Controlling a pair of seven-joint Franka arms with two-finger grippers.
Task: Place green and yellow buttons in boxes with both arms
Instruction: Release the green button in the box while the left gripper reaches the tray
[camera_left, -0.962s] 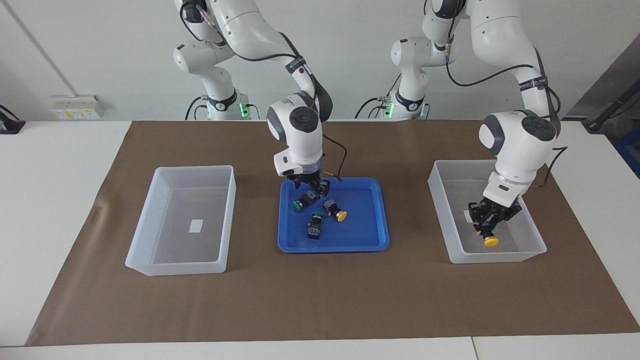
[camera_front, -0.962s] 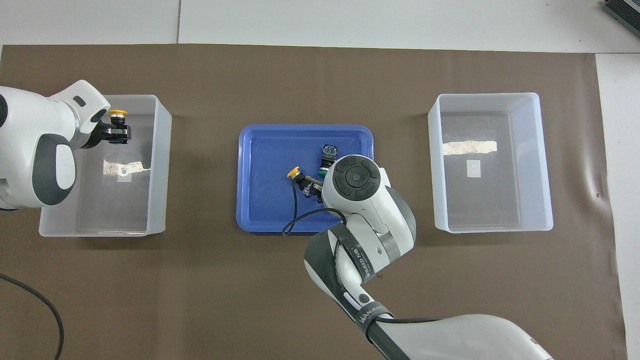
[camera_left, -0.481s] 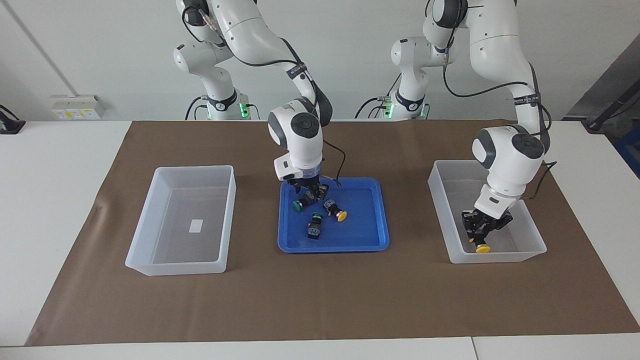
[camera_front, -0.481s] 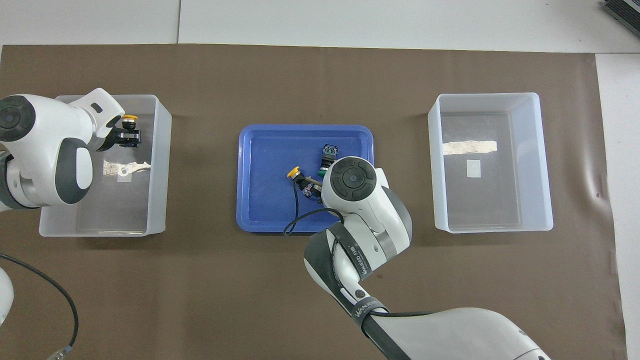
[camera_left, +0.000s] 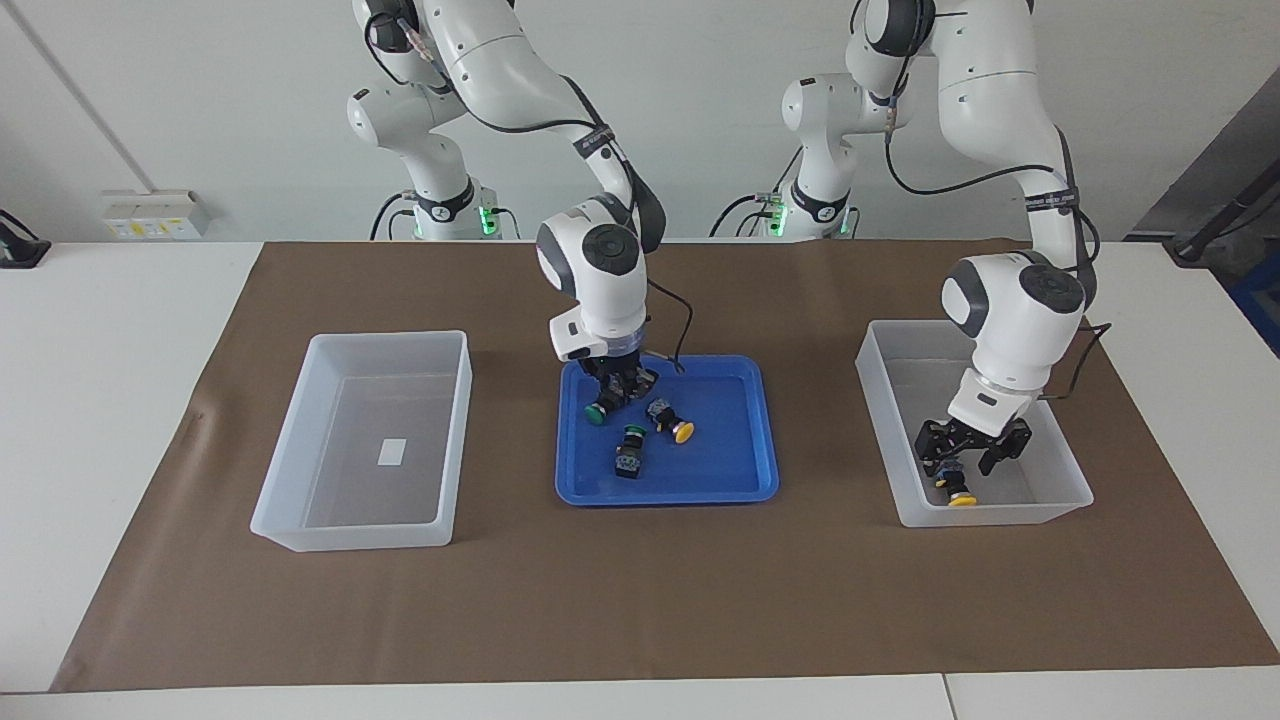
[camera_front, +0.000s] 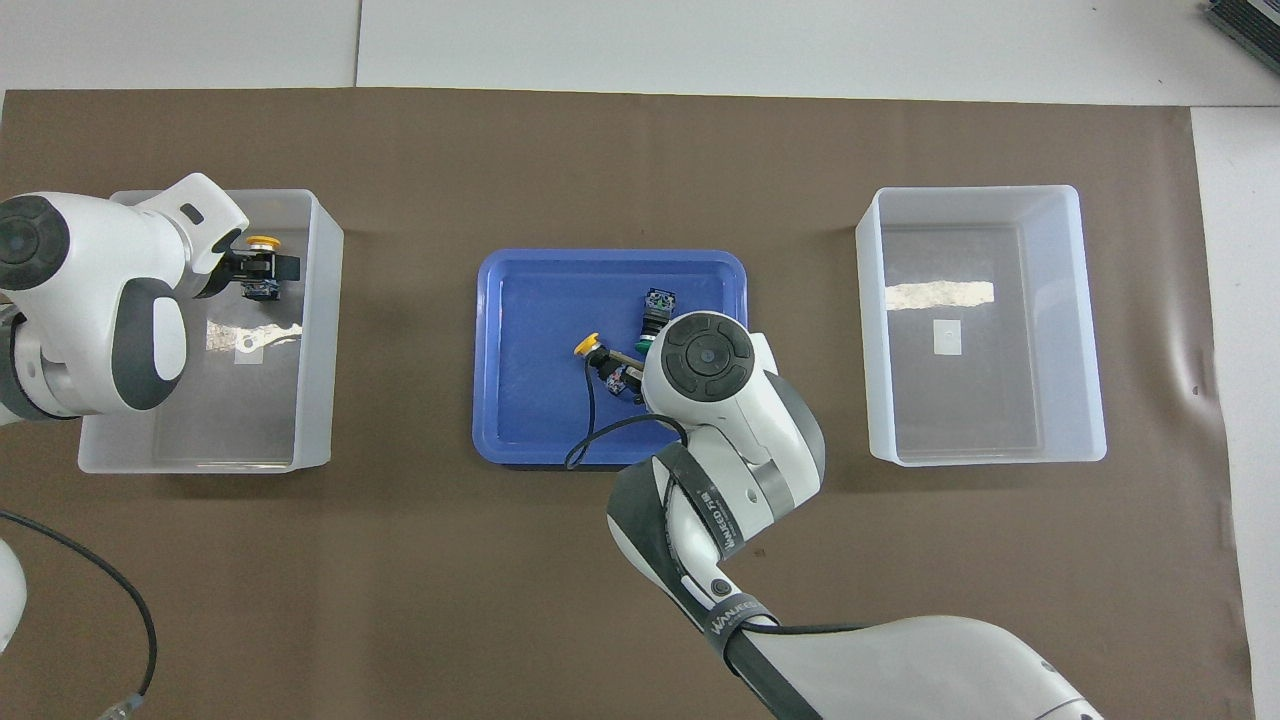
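My left gripper (camera_left: 966, 458) (camera_front: 264, 267) hangs open low inside the box (camera_left: 878, 420) (camera_front: 322, 300) at the left arm's end. A yellow button (camera_left: 960, 496) (camera_front: 262, 243) lies on that box's floor just beneath the spread fingers. My right gripper (camera_left: 618, 385) is down in the blue tray (camera_left: 745, 480) (camera_front: 500, 400), shut on a green button (camera_left: 598, 409); seen from overhead, its wrist hides the grip. Another green button (camera_left: 628, 452) (camera_front: 657, 305) and a yellow button (camera_left: 674, 424) (camera_front: 600, 357) lie loose in the tray. The second box (camera_left: 300, 440) (camera_front: 866, 320) holds only its label.
A brown mat (camera_left: 640, 600) covers the table under the tray and both boxes. The tray stands midway between the boxes. The right arm's black cable (camera_front: 590, 440) loops over the tray's edge nearest the robots.
My left gripper sank into its box and opened, leaving the yellow button on the floor. My right gripper came down onto a green button in the tray and shut.
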